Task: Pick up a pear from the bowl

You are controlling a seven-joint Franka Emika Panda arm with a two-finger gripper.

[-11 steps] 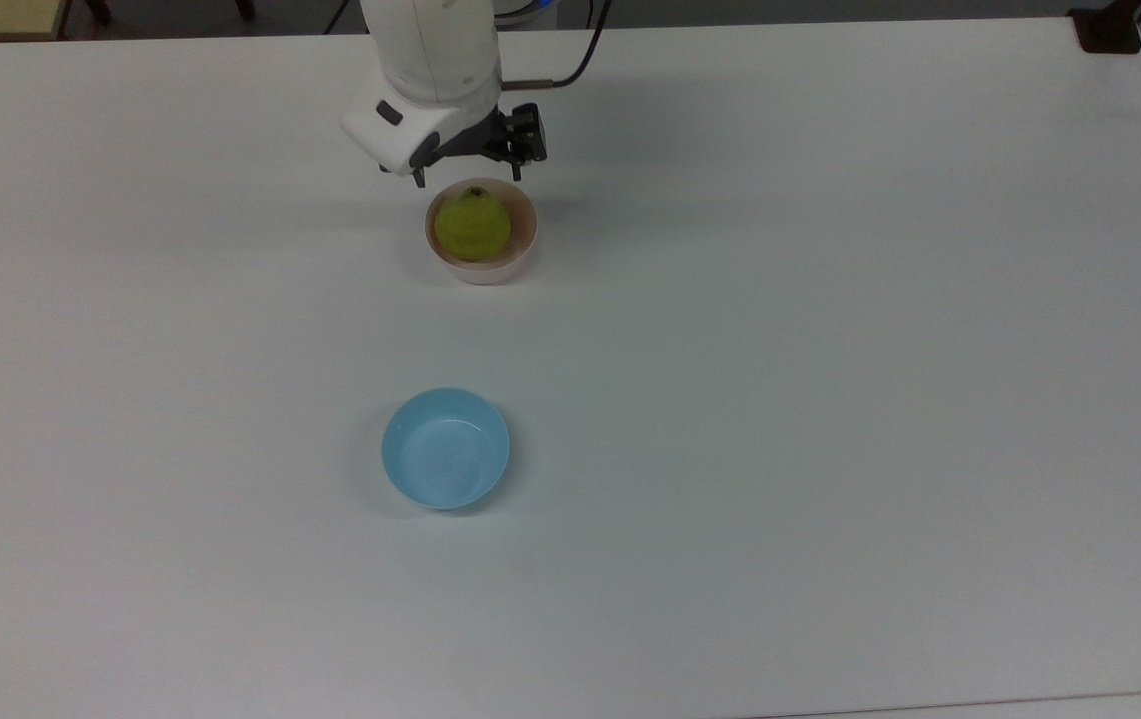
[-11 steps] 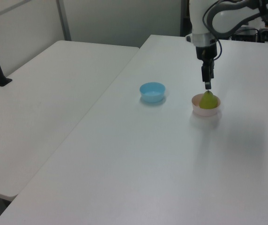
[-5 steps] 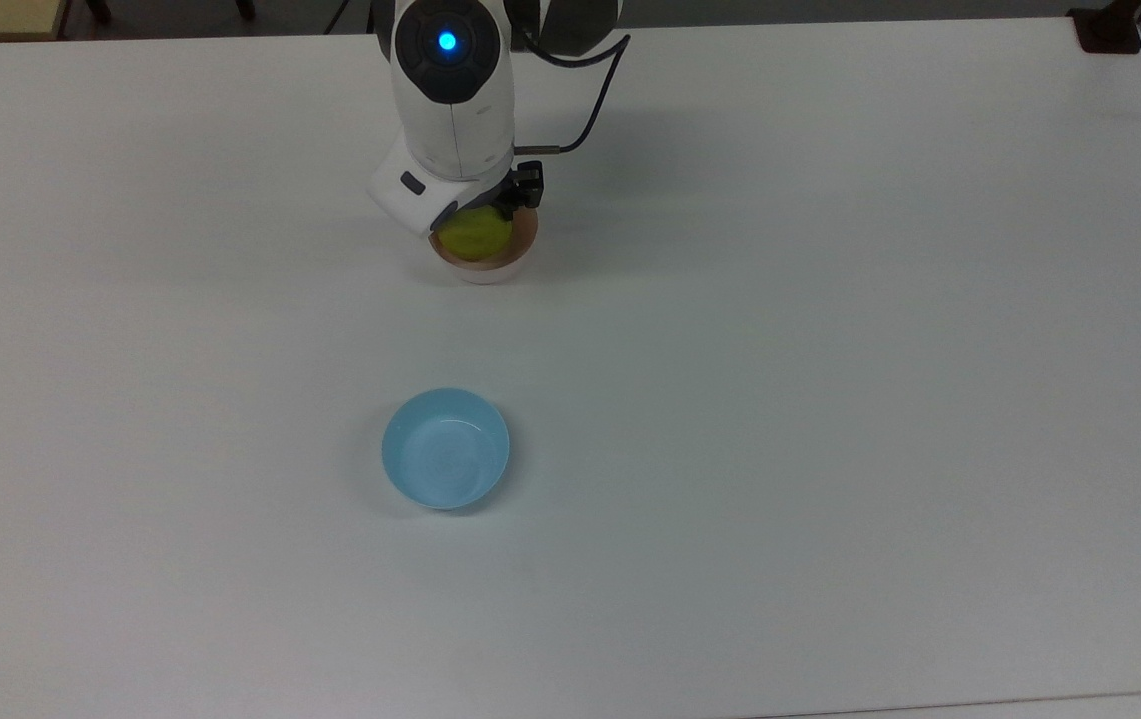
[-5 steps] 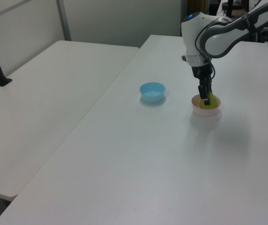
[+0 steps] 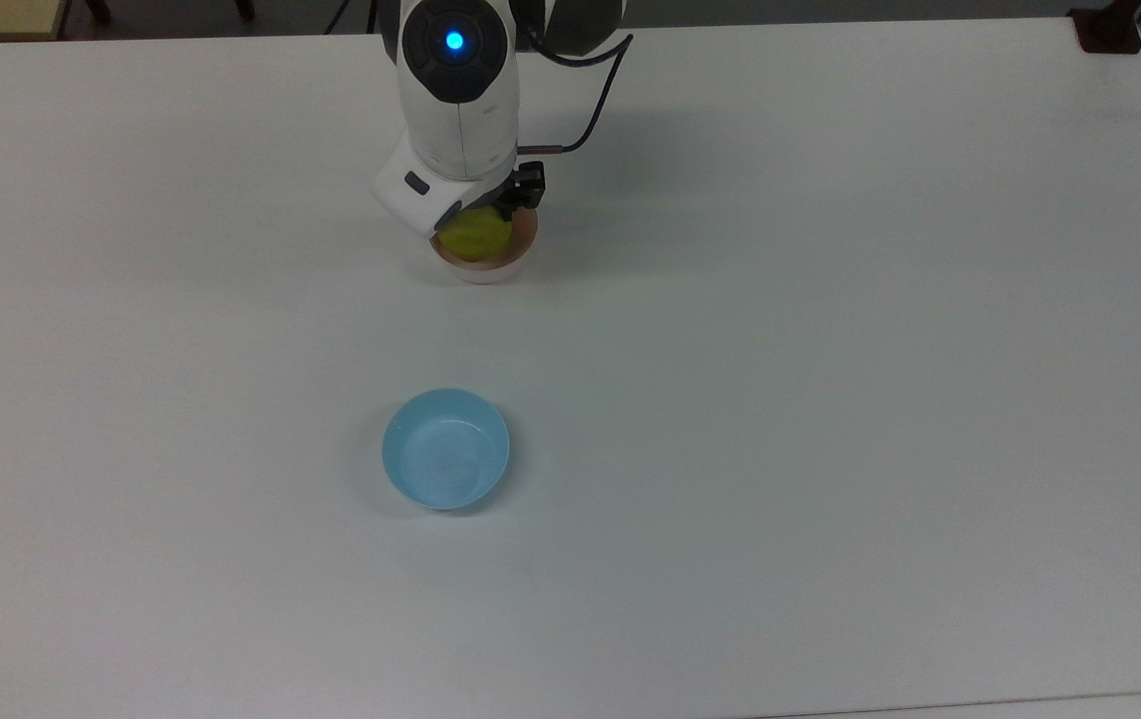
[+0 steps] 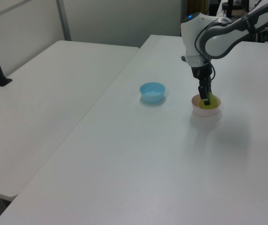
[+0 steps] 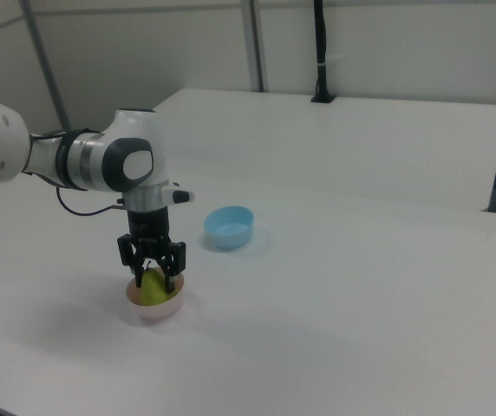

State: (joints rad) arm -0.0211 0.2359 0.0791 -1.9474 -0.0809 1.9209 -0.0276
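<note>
**Gripper down in the pink bowl, fingers either side of the pear**

Since a second ago the arm has dropped: the gripper (image 7: 153,279), which then hung just behind the bowl's far rim in the top view, now sits low over the bowl, and little has shifted in the last half second.

The pear (image 5: 477,236) lies inside the bowl (image 5: 520,250), its yellow-green body partly covered from above by the white wrist. In the right view the pear (image 7: 153,290) shows between the two dark fingers (image 7: 133,276), which reach down on either side of it into the bowl (image 7: 156,311). The jaws stand apart around the fruit; whether the pads press on it cannot be told. The pear rests in the bowl, not lifted.

In the left view the gripper (image 6: 205,99) points nearly straight down onto the pear (image 6: 211,102).

A light blue bowl (image 5: 446,449) stands well apart, nearer the top view's bottom edge, on the white table (image 5: 830,399).
</note>
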